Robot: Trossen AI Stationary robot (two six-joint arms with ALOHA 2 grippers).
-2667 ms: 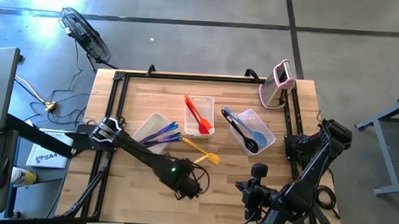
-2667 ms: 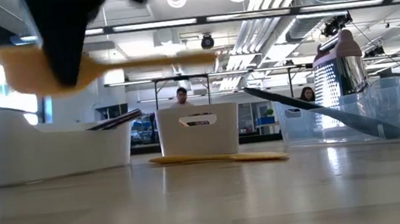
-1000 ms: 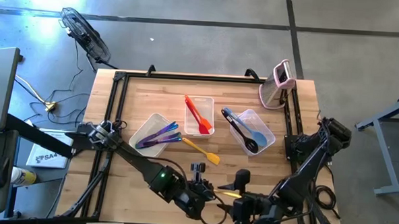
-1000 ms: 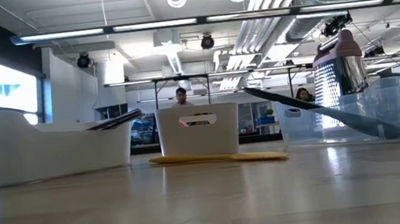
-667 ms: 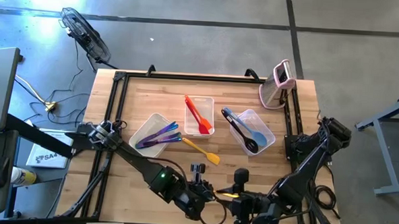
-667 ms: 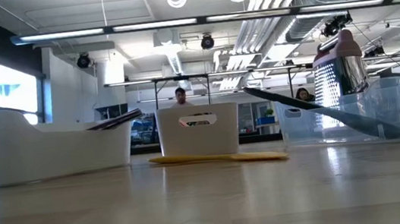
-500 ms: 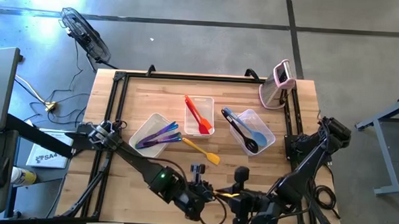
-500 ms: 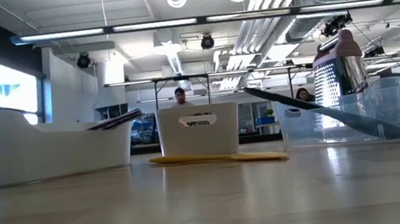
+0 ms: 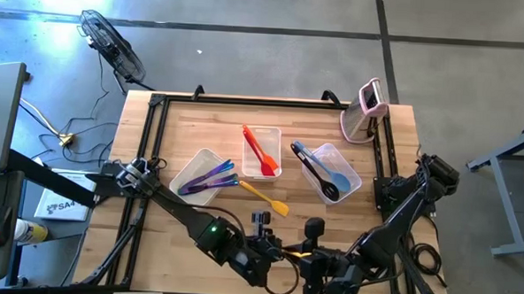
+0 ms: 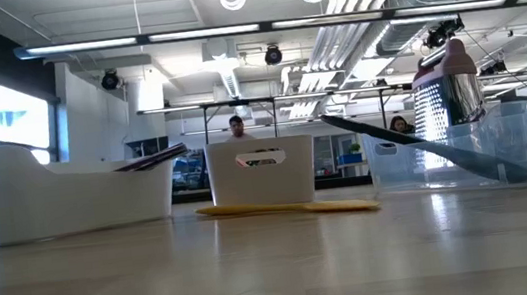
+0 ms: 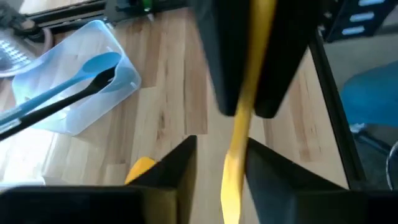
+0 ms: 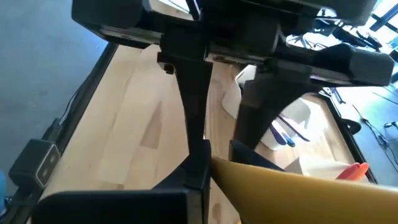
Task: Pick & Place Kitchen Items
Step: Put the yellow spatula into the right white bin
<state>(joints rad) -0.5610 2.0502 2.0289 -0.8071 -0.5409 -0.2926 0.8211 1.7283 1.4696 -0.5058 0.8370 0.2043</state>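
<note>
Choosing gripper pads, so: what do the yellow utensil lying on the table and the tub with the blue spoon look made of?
Yellow utensil: likely silicone or plastic, matte, even colour with no glint. Tub: clear plastic, glossy; the table's wood shows through its walls.

Worktop (image 9: 183, 130) was pale, smooth planked wood; one tub clear glossy plastic, two opaque white; fingers (image 12: 193, 81) matt black; yellow spatula (image 11: 239, 118) smooth.

3 plastic tubs (image 9: 197, 173) (image 9: 262, 140) (image 9: 345, 168) on the bench, 1 clear, 2 white. Utensils: 2 yellow spatulas (image 9: 264, 198) (image 9: 303, 252), 2 red-orange (image 9: 260, 150), approx. 3 purple/blue (image 9: 209, 175). 1 light-blue spoon (image 9: 338, 180), 1 black (image 9: 314, 174).
</note>
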